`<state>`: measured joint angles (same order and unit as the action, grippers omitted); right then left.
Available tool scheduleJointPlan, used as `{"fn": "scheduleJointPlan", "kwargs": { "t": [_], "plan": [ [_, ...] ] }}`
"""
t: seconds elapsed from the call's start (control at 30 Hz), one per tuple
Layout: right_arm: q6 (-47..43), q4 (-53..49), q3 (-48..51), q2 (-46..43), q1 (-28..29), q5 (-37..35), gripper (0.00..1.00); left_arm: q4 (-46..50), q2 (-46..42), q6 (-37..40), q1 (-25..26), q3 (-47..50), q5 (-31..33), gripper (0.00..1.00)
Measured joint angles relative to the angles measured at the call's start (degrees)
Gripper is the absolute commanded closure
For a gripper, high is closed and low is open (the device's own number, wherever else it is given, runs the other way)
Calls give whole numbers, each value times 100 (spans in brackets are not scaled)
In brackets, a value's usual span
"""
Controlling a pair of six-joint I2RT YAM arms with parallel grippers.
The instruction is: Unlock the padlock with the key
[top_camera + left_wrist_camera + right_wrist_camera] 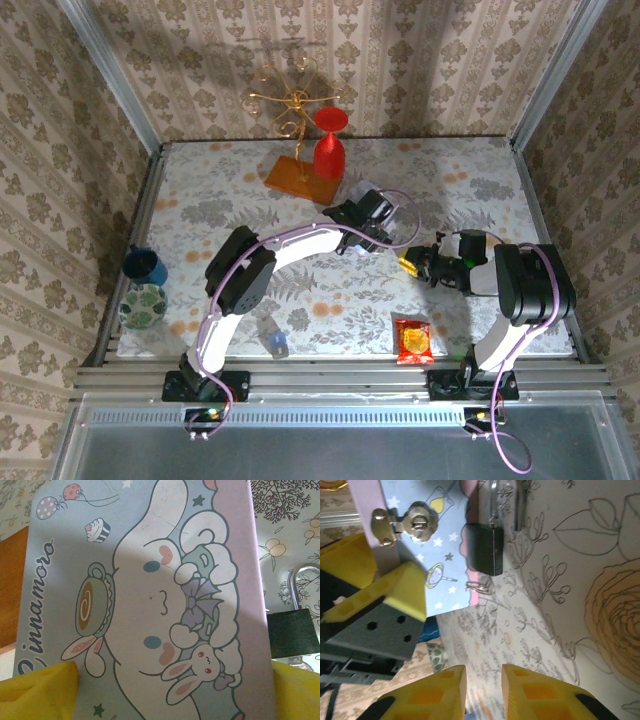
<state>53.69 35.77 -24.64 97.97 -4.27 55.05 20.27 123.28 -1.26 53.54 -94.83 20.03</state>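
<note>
Here, the right gripper [483, 680] has its yellow fingers [435, 692] parted by a narrow gap, with nothing between them. Straight ahead of the tips, apart from them, the padlock [484, 547] lies on the flower-printed tablecloth [580, 580]. It is a black block whose silvery shackle [502, 500] points away from the fingers. A small wire ring [477, 586] sits at the end of the block nearer the fingers; whether it touches the block cannot be told. Just beside the padlock rises the starred wall of the Cinnamoroll tin box [445, 520], which carries a brass hasp [405, 522].

The left gripper [174, 680] stands wide, with one yellow finger at each of two opposite edges of the tin's lid, clasping the box between them. Just outside one of those fingers, past the tin's edge, lies the padlock, its shackle curving away from the fingertip.

From above, the two grippers face each other near the middle of the table, close together. Beyond the left gripper's fingers stand a red goblet [331, 140] and a gold wire stand [295, 105]. Behind the right gripper, towards the arm bases, lies a red snack packet [414, 340].
</note>
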Motion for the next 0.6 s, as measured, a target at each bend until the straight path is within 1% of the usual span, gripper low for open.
{"fn": "scheduleJointPlan", "kwargs": {
  "t": [0.1, 0.2, 0.33, 0.43, 0.5, 0.6],
  "plan": [
    [-168, -413, -33, -225, 317, -518, 72, -17, 0, 0, 7, 13, 28, 11],
    [-317, -962, -168, -734, 588, -1062, 71, -17, -11, 2, 11, 17, 42, 11],
    [-603, -1934, -527, -1714, 656, -1891, 71, 96, -90, 4, 15, 76, 90, 8],
    [-837, -2715, -811, -2487, 658, -2470, 67, 229, -155, 4, 13, 142, 166, 8],
    [-988, -3189, -940, -2935, 660, -2787, 67, 295, -160, 4, 4, 146, 214, 8],
    [-1193, -3829, -1108, -3305, 713, -3163, 69, 382, -164, 4, -9, 149, 313, 8]
  ]
}}
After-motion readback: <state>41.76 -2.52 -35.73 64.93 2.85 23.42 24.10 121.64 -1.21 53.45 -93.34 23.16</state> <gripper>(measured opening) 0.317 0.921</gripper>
